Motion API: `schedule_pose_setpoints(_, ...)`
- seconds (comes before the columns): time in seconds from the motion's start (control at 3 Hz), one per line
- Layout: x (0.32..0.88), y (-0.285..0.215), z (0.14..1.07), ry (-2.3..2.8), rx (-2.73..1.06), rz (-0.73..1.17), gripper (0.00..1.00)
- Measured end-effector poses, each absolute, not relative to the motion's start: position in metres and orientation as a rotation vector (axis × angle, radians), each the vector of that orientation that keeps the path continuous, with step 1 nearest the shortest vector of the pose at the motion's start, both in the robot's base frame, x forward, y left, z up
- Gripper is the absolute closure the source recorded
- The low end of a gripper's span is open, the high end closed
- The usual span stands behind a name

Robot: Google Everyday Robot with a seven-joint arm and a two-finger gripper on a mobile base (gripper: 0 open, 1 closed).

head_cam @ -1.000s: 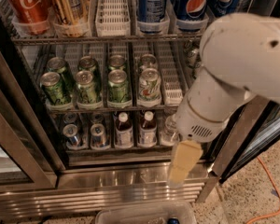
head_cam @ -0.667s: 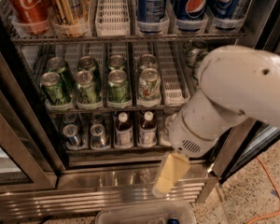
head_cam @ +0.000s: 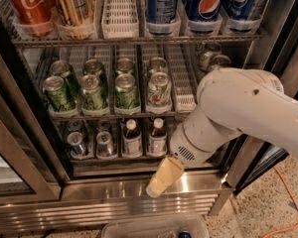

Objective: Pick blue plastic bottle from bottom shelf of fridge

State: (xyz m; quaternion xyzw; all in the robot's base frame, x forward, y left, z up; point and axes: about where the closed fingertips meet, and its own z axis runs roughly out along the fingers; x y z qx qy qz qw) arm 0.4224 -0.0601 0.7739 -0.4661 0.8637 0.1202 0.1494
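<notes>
The fridge [head_cam: 114, 202] stands open in front of me. On its bottom shelf [head_cam: 139, 165], two small blue plastic bottles with white caps, dark liquid and pale labels stand side by side, one [head_cam: 131, 138] just left of the other [head_cam: 157, 136]. My gripper [head_cam: 155, 188] is a cream-coloured piece at the end of the white arm [head_cam: 238, 113]. It hangs in front of the fridge's steel sill, below and slightly right of the bottles, pointing down to the left. It holds nothing that I can see.
Two silver cans [head_cam: 75, 143] stand left of the bottles. Green cans [head_cam: 93, 90] fill the rack above; Pepsi cans [head_cam: 207, 4] and a Coke can [head_cam: 30, 4] stand higher up. A dark door frame [head_cam: 20, 148] stands left. A clear plastic bin [head_cam: 154, 227] and an orange cable [head_cam: 288, 202] lie on the floor.
The arm has swung left and lowered. The gripper has moved from right of the bottles to below them, in front of the sill.
</notes>
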Motion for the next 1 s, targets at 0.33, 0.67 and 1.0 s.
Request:
schedule_pose_setpoints(0.33, 0.422, -0.06, 0.774, 2.516, -1.284, 0.349, 0.0)
schedule_pose_setpoints(0.67, 0.415, -0.052, 0.763, 2.51, -1.278, 0.383, 0.0)
schedule_pose_setpoints(1.0, 0.399, -0.028, 0.723, 2.522, -1.246, 0.524, 0.0)
